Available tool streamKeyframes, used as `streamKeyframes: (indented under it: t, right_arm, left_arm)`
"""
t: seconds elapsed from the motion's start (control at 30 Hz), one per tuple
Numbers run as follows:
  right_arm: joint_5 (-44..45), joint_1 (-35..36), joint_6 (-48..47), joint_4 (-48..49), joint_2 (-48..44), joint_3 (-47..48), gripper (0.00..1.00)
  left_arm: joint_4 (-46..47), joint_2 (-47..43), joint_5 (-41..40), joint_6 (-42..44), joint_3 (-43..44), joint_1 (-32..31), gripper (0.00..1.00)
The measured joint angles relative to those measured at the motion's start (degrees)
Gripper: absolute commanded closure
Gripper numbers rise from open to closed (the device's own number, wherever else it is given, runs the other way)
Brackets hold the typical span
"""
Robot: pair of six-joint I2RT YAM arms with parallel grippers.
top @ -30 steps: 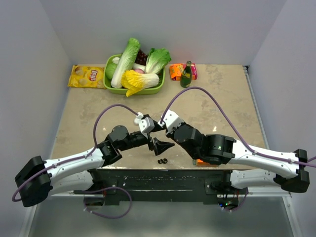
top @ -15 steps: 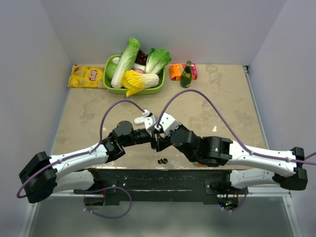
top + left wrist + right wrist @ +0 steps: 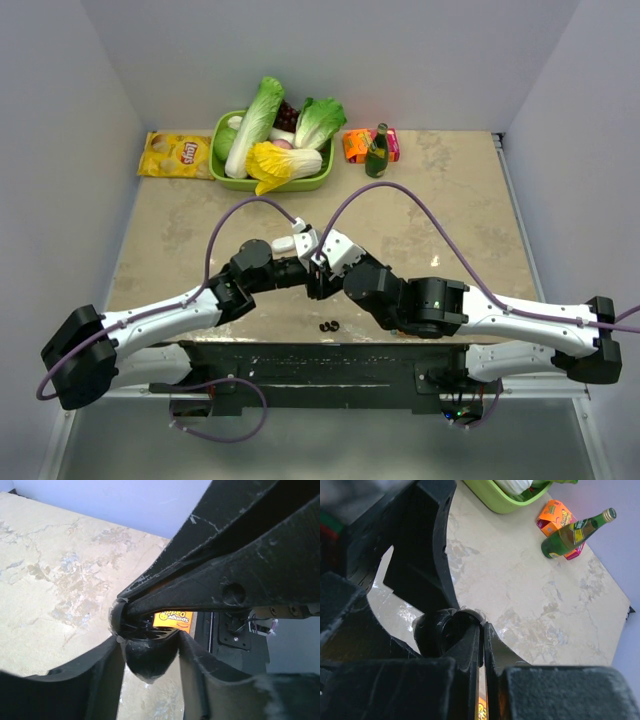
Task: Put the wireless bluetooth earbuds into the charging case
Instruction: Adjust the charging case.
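Observation:
My left gripper [image 3: 308, 279] [image 3: 150, 641] is closing on a black charging case [image 3: 149, 657] above the table's near middle. My right gripper [image 3: 320, 277] [image 3: 482, 626] meets it from the right, with its jaws almost together, pinching the upper rim of the case [image 3: 445, 632]. The case looks open, with a dark cavity showing. Two tiny black earbuds [image 3: 328, 326] lie on the table just below the grippers, near the front edge. The white earbuds are out of view.
An orange sponge packet [image 3: 405, 328] [image 3: 173, 619] lies under my right arm. At the back are a green basket [image 3: 222, 172] of vegetables, a yellow chip bag [image 3: 175, 155], a green bottle [image 3: 377, 152] [image 3: 575, 532] and an orange packet [image 3: 356, 146] [image 3: 554, 515].
My two grippers have come together. The left gripper closed in on the case held by the right gripper, and the left arm pushed slightly forward. The black earbuds have not moved.

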Motion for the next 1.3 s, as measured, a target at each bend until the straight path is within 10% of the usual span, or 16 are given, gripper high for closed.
streamKeyframes:
  t: [0.33,0.53,0.93,1.3]
  right_arm:
    - [0.6,0.6,-0.7,-0.5,0.0,0.0,1.00]
    - [0.5,0.6,-0.7,-0.4,0.0,0.0,0.98]
    - [-2.0,0.9,1.7,0.7,-1.5,0.4,0.38]
    - [-6.6,0.8,7.8,5.9,-9.2,1.1,0.27]
  left_arm:
    - [-0.9,0.4,0.9,0.5,0.0,0.3,1.00]
    - [-0.2,0.3,0.9,0.5,-0.3,0.3,1.00]
    - [5.1,-1.9,-0.8,0.4,-5.7,0.6,1.00]
    - [20.0,-12.3,-5.3,-3.7,-19.8,0.6,1.00]
